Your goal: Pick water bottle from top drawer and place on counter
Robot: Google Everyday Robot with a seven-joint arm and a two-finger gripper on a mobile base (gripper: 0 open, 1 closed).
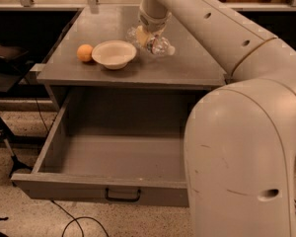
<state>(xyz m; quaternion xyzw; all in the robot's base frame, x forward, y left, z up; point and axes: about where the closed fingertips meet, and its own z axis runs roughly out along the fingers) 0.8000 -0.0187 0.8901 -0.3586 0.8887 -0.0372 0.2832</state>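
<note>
Place step: gripper (149, 35) is letting go of the water bottle (161, 46), low over the counter (187, 68), just right of the bowl (113, 54). Top drawer (113, 157) hangs open. Next, I'd say: finish releasing, lift straight off.

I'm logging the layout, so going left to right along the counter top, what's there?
On the counter: orange → bowl → bottle, with the tool right at the bottle.
</note>
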